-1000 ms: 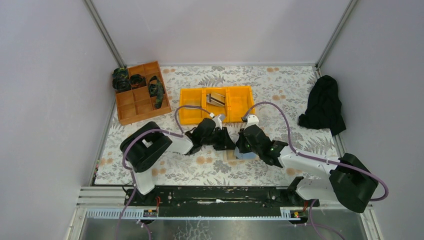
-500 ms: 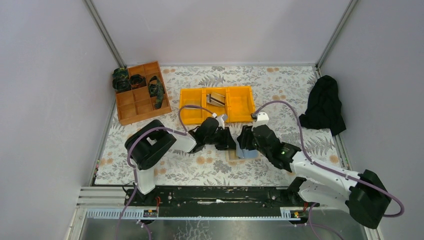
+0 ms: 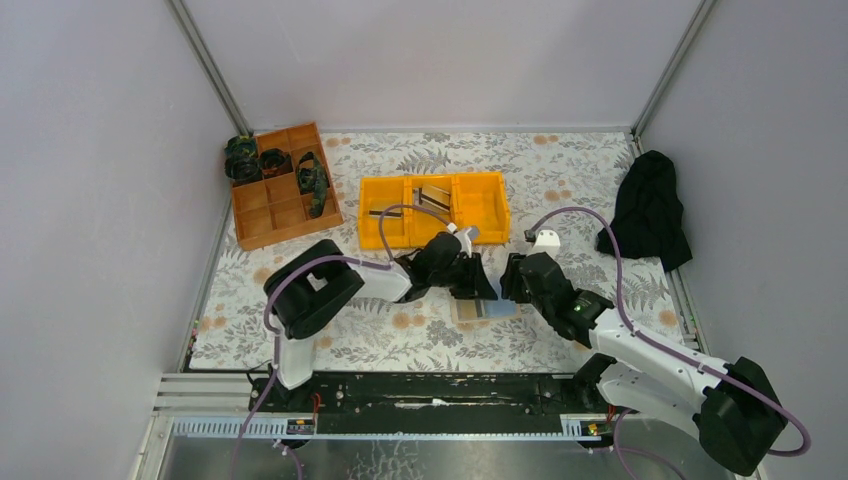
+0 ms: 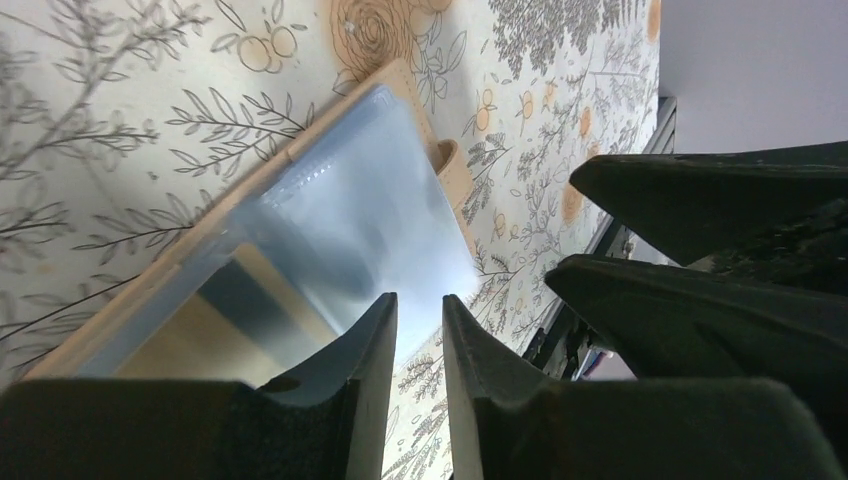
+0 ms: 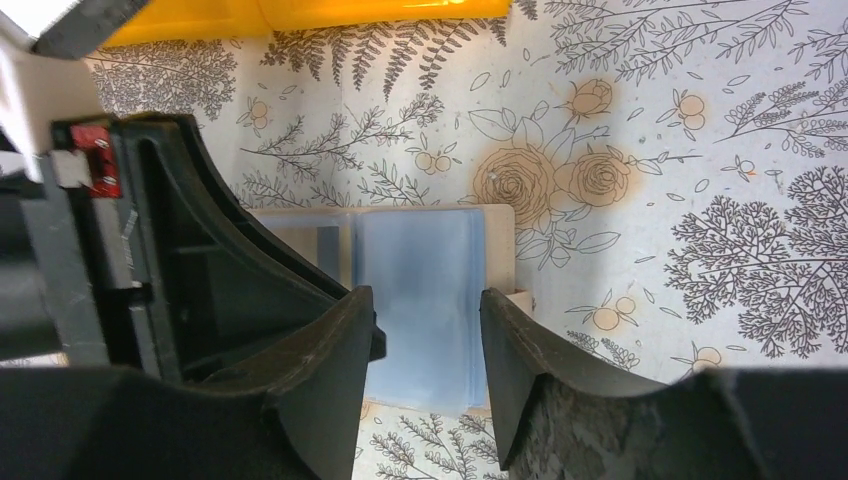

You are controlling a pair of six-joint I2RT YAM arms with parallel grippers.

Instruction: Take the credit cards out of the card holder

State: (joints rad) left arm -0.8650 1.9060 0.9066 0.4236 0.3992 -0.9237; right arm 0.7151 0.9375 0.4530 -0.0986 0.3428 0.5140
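The card holder lies open and flat on the floral cloth, tan outside with pale blue translucent sleeves. A tan credit card with a dark stripe shows through a sleeve. Silvery cards lie in the yellow bin. My left gripper hovers low over the holder's middle, jaws a narrow gap apart with nothing between. My right gripper stands open just right of it, above the blue sleeve, holding nothing.
An orange-brown divided tray with dark rolled straps sits at the back left. A black cloth lies by the right wall. The yellow bin's front wall is close behind both grippers.
The right gripper has opened and drawn back to the right. The blue sleeve it had lifted now lies flat. The left arm has shifted right.
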